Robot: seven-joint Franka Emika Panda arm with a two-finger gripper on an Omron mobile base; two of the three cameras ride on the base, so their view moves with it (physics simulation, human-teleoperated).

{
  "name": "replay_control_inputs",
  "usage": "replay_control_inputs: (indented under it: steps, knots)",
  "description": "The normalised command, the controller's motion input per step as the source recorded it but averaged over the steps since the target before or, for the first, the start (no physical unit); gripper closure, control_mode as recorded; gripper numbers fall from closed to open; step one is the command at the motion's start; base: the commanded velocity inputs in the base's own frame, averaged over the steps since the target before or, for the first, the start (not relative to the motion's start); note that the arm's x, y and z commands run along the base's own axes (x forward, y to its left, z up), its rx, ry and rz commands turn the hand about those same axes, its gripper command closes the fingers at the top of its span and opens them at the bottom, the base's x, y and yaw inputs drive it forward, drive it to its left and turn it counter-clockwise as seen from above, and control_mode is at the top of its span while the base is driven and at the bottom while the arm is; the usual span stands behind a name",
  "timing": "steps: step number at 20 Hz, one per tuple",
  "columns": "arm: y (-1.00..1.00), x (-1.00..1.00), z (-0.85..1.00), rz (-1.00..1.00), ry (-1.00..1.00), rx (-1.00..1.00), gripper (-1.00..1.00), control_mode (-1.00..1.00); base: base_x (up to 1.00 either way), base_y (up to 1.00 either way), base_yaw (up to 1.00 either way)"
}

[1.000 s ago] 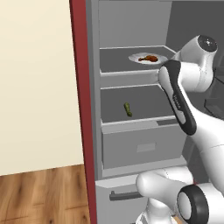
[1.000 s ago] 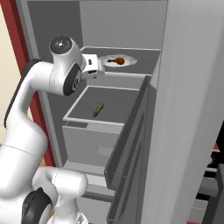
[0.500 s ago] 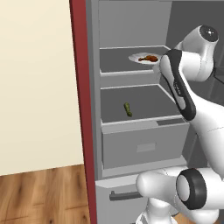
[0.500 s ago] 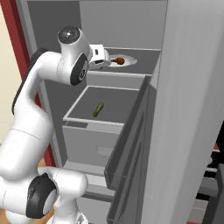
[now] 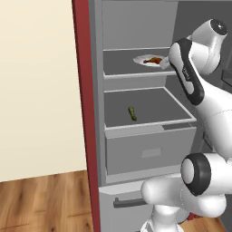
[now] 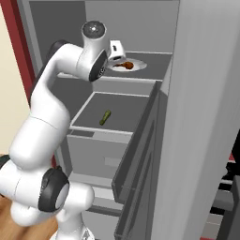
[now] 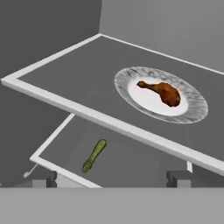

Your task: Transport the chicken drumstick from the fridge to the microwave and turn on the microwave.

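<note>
Drumstick [image 7: 162,92] on plate [image 7: 192,109]; green vegetable [image 7: 94,155] shelf below.

Kitchen: open fridge [image 5: 136,31], plated chicken drumstick [image 7: 161,91], wood floor [image 5: 45,204].

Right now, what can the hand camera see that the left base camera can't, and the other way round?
Hand view alone: the two dark fingertips of the open hand, and the grey patterned rim of the plate.

Left base view alone: the red cabinet edge, the cream wall, the wood floor, the fridge drawer front and the robot's white arm.

Both: the chicken drumstick on its plate on the upper shelf, and the green vegetable on the shelf below.
</note>
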Motion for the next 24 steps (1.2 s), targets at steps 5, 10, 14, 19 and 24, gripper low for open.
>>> replay_control_inputs:
  steps: [5,10,14,19,24]
  knots:
    - [-0.21,0.40,0.02,0.09,0.00,0.00,-1.00,-1.00,0.00,0.00,0.00]
    - [-0.12,0.35,0.00,0.07,0.02,0.00,-1.00,-1.00,0.00,0.00,0.00]
    - [-0.06,0.31,-0.01,0.05,0.04,0.00,-1.00,-1.00,0.00,0.00,0.00]
    - [0.00,0.24,-0.09,0.03,0.07,-0.01,-1.00,-1.00,0.00,0.00,0.00]
    - [-0.01,0.30,-0.02,0.04,0.04,0.00,-1.00,-1.00,0.00,0.00,0.00]
